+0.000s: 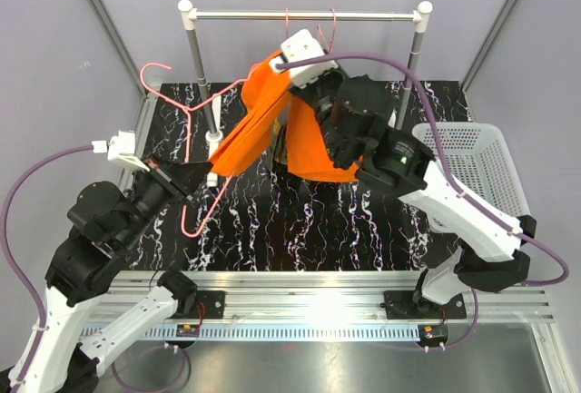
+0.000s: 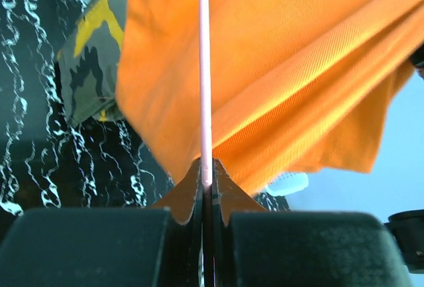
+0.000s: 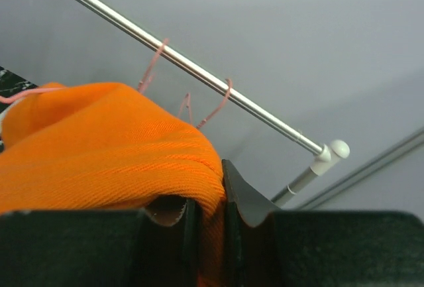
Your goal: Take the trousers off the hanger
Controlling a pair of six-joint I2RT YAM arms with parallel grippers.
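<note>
The orange trousers (image 1: 245, 130) are stretched between both end effectors: the upper fold is pinched in the right end effector (image 3: 209, 197), just below the rail (image 3: 265, 110), and the rest drapes over the pink hanger (image 1: 187, 134) down toward the left end effector (image 2: 207, 171), which is pressed together on the hanger's wire. To do this well, I'd hold the left grip fixed and draw the cloth slowly away from it along the wire, so the fold slides off without snagging. The camouflage trousers (image 2: 93, 68) lie beyond the left end effector, rightward
</note>
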